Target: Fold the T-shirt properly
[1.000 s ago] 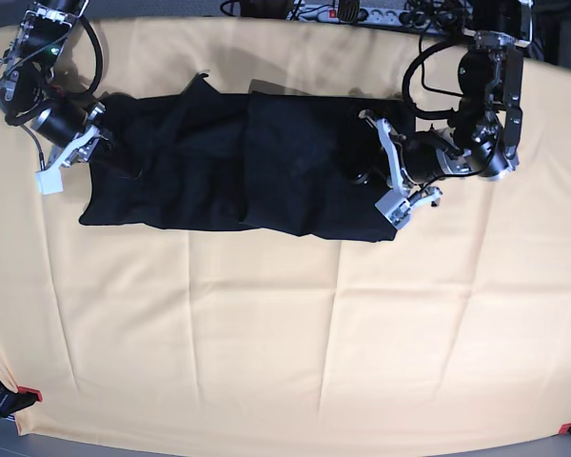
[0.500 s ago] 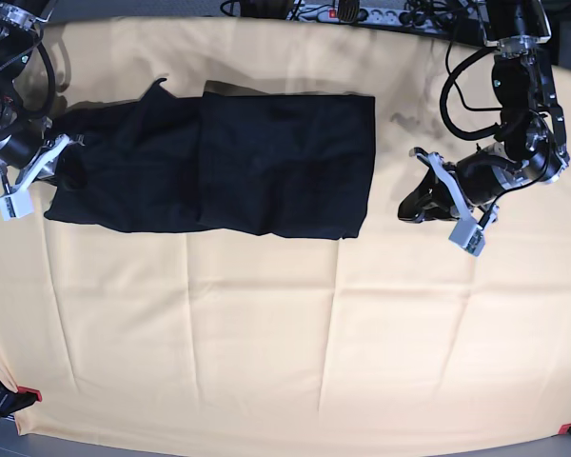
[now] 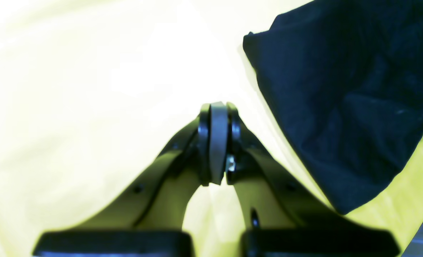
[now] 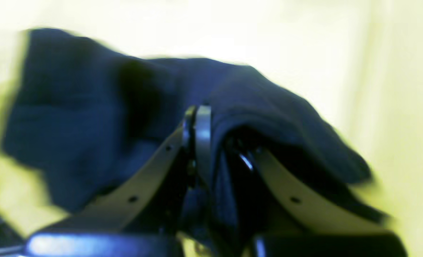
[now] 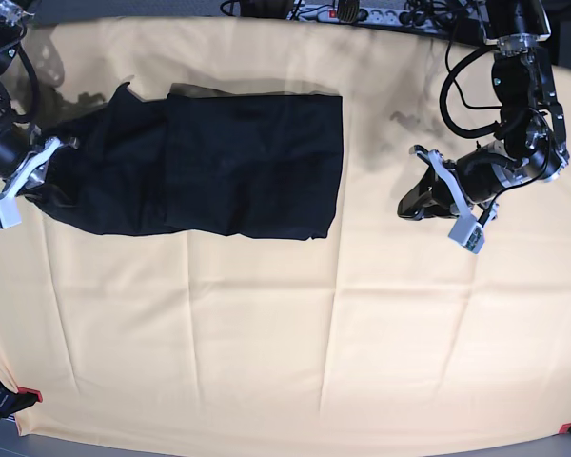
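On the pale yellow cloth [image 5: 266, 324] that covers the table, the T-shirt [image 5: 219, 167] lies in the upper left part of the base view, a long black band stretched across, with a doubled panel toward its inner end and a looser, rumpled end at the table's left edge. The right gripper [image 5: 24, 171] sits at that rumpled end — its wrist view shows the two fingers drawn nearly together with dark fabric bunched between and draped over them [image 4: 211, 150], so it is clamped on the shirt; the picture is blurred and finer detail of the pinch cannot be read. The left gripper [image 5: 414, 205] is over bare cloth, well apart from the shirt's straight inner edge; in its wrist view the finger pads [image 3: 218, 142] press flat against each other with nothing between them — clenched and empty. A corner of the black fabric [image 3: 340, 107] shows at the upper right of that view, not touching the fingers.
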